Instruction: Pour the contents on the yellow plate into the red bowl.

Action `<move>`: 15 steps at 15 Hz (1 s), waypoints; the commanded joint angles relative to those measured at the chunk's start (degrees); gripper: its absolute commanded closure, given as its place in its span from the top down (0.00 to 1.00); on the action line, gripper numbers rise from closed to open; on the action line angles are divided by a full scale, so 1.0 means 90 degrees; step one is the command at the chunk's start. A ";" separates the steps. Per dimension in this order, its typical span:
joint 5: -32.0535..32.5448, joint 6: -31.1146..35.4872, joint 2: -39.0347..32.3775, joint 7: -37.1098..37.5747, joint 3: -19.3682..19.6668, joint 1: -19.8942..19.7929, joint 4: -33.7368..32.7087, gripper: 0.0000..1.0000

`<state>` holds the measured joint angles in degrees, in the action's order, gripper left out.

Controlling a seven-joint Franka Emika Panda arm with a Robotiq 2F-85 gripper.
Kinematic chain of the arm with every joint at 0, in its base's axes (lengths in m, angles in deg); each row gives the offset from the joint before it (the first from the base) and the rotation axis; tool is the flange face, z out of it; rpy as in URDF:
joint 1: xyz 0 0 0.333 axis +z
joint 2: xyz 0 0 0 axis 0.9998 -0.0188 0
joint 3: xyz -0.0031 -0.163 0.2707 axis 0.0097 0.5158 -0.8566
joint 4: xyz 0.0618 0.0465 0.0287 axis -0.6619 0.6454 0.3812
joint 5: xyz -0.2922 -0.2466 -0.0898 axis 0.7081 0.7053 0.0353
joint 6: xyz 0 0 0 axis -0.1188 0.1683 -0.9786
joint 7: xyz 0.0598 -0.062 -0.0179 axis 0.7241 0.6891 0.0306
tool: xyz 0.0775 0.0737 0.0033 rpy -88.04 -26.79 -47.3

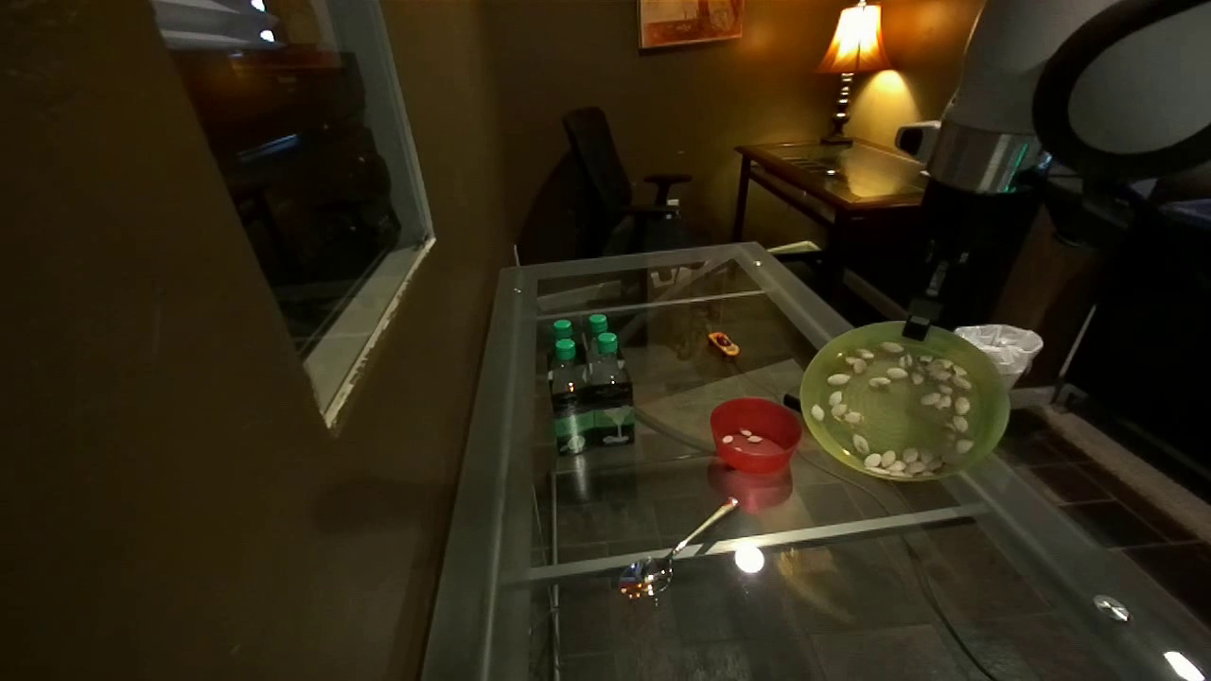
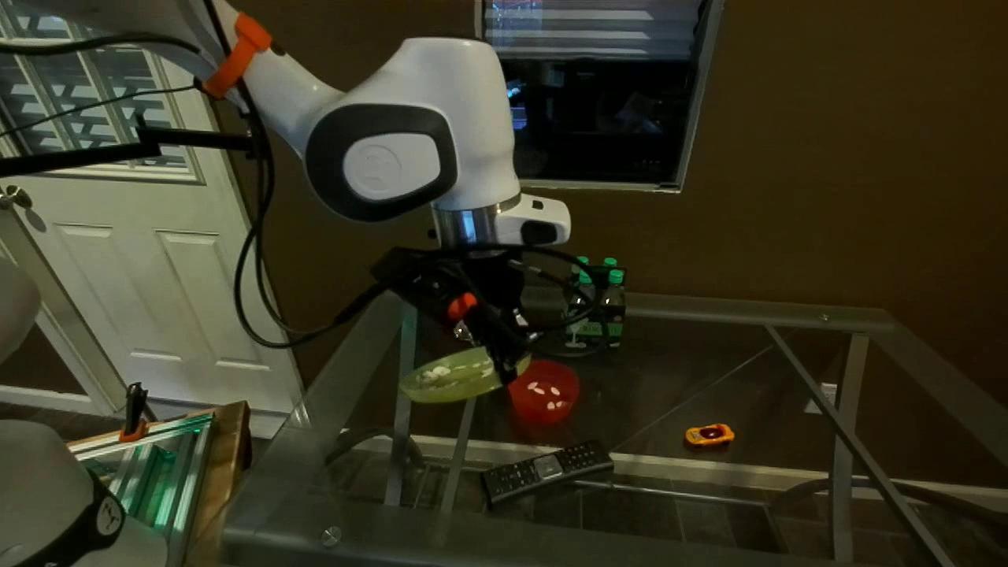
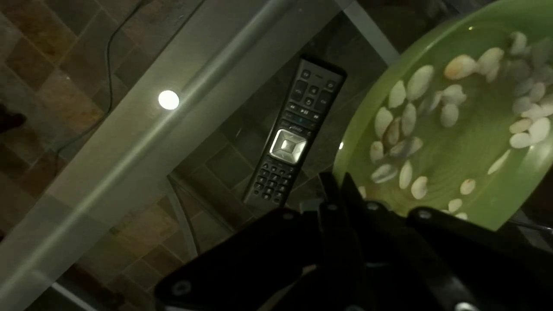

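Observation:
The yellow plate (image 1: 894, 421) is held above the glass table and looks tilted. It also shows in an exterior view (image 2: 457, 391) and in the wrist view (image 3: 462, 151). Many pale contents (image 1: 895, 373) lie on it, some gathered along its rim; they show in the wrist view (image 3: 420, 82). My gripper (image 3: 339, 179) is shut on the plate's rim; it shows in both exterior views (image 1: 916, 327) (image 2: 508, 370). The red bowl (image 1: 757, 461) stands upright on the table beside the plate, with several pale pieces inside (image 2: 543, 389). The wrist view does not show the bowl.
A carrier of green-capped bottles (image 1: 591, 407) stands behind the bowl in an exterior view (image 2: 596, 315). A black remote (image 2: 547, 468) lies near the plate, also in the wrist view (image 3: 287, 144). A spoon (image 1: 676, 551) and a small orange-red item (image 1: 724, 344) lie on the table.

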<state>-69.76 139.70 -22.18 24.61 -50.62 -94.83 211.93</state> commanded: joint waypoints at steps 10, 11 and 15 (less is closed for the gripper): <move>0.2183 0.0123 -0.1244 0.2142 0.0084 0.0469 -0.1195 0.01; 0.2247 0.0164 -0.1304 0.2212 0.0109 0.0487 -0.1258 0.01; 0.2592 0.0317 -0.1494 0.2514 0.0215 0.0556 -0.1452 0.01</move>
<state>-50.29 141.36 -33.69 43.78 -50.12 -91.03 201.05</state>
